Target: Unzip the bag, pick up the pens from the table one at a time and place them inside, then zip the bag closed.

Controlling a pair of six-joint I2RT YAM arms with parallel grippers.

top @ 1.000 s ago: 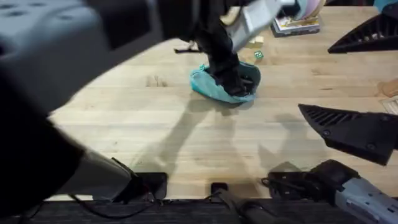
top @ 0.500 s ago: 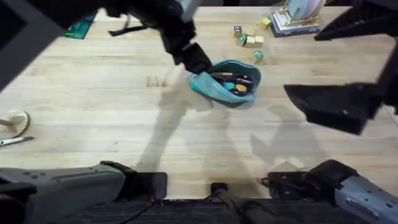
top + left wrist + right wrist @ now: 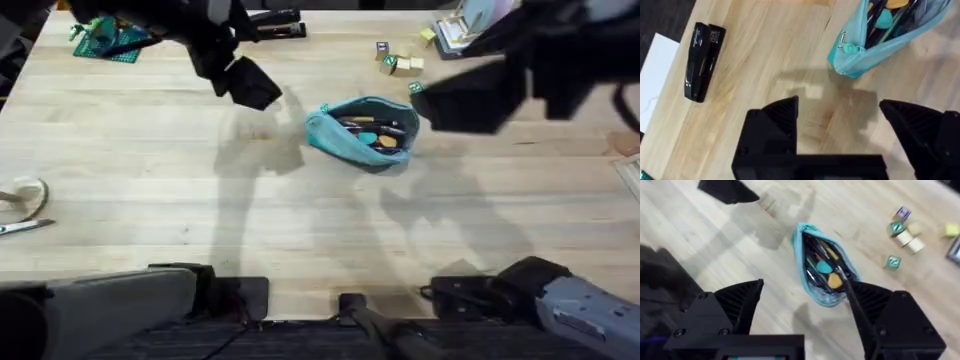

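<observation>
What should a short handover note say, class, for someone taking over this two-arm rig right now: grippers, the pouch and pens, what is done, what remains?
Left gripper: open, empty, above bare table to the left of the bag.
Right gripper: open, empty, above the bag.
Bag: lies mid-table, unzipped, mouth gaping.
Pens: inside the bag with other coloured items; I see none loose on the table.
Done: unzipping, loading.
Left: zip the bag closed.
Nearby: stapler and small blocks.
</observation>
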